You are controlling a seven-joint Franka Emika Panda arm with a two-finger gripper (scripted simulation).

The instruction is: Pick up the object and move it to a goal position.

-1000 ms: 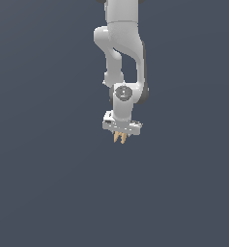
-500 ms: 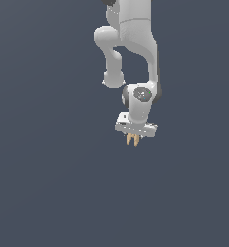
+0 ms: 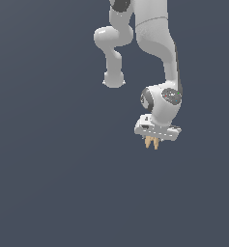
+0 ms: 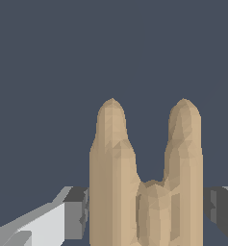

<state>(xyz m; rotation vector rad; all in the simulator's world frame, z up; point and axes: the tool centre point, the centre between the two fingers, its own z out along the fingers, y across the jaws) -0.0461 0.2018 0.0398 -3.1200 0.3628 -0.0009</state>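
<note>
A tan object (image 3: 151,143) with two rounded prongs pointing down hangs from my gripper (image 3: 152,139) in mid-air, right of the middle of the exterior view. The gripper is shut on it. In the wrist view the tan object (image 4: 144,178) fills the middle, with a grey finger (image 4: 77,214) pressed on one side and another on the other side (image 4: 217,209). My gripper (image 4: 146,214) holds its lower body; the two prongs stick out past the fingers. No goal marker shows in either view.
The white arm (image 3: 157,53) comes down from the top of the exterior view. Everything behind and below it is a plain dark grey-blue background, with no other object in sight.
The arm has carried the tan object steadily toward the exterior view's right and slightly down. The grip on it has not changed.
</note>
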